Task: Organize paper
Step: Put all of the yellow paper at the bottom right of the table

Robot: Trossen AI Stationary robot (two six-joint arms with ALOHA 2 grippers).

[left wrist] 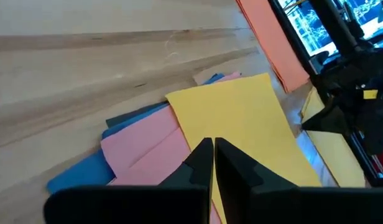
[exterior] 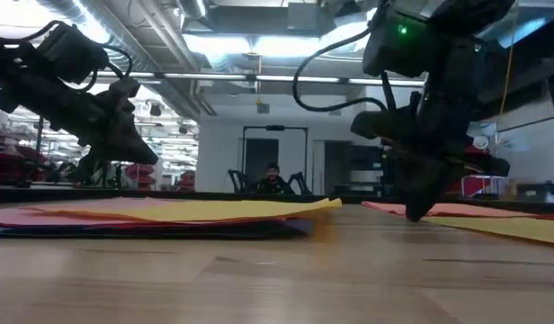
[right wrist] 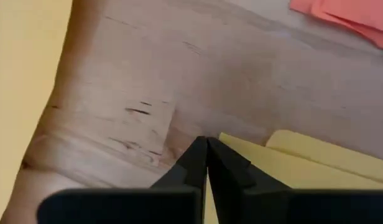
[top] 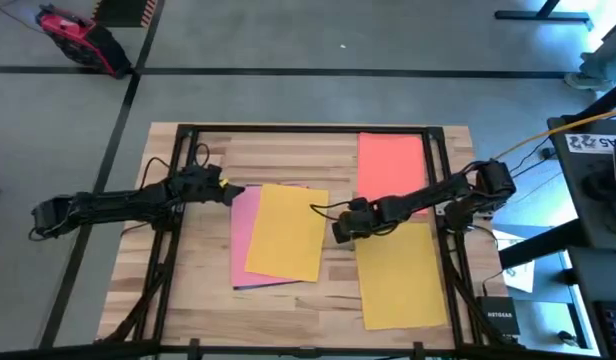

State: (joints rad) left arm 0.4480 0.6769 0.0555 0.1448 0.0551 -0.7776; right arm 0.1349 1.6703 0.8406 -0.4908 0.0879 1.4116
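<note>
Left gripper, fingers pressed together and holding nothing, hovers at the far left corner of the mid-table stack: yellow sheet over pink sheet. Right gripper, fingers together, tip at the corner of a second yellow sheet; orange-red sheets lie beyond.

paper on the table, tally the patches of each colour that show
yellow paper: 2, one on the middle pile, one at the right
orange-red paper: 1
pink paper: 1
blue paper: 1, peeking out under the pink
total: 5 patches; sheets hidden within stacks cannot be counted
</note>
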